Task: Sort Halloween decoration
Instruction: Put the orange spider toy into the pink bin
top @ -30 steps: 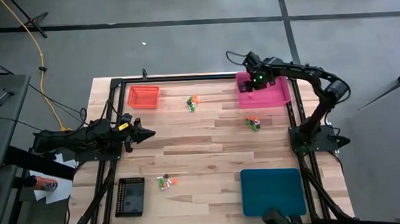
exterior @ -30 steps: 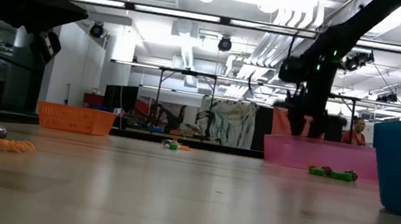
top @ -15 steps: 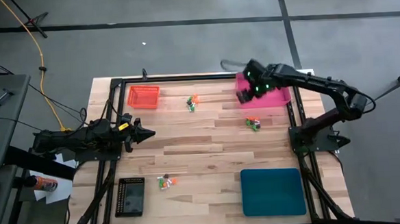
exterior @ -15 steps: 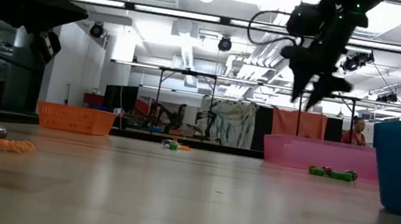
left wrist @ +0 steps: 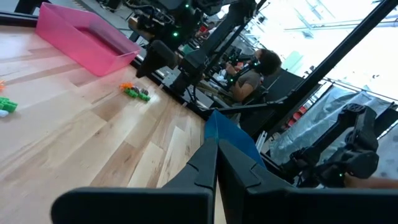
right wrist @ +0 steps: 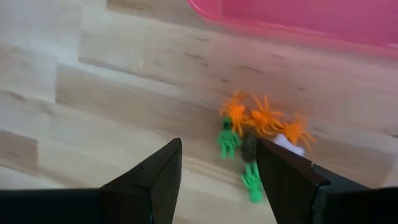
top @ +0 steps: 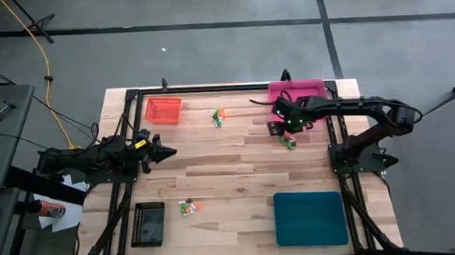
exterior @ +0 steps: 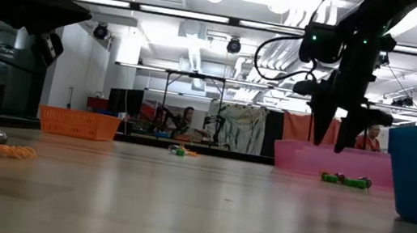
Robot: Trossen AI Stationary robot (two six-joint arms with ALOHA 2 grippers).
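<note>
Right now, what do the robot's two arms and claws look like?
Both arms are dark, nearly black, built from jointed sections. The right arm has small green lights glowing near its wrist and a thin black cable looping beside it. The left arm has a small yellow mark near its wrist. The left claw and the right claw each have two flat, dark, wedge-shaped fingers.
</note>
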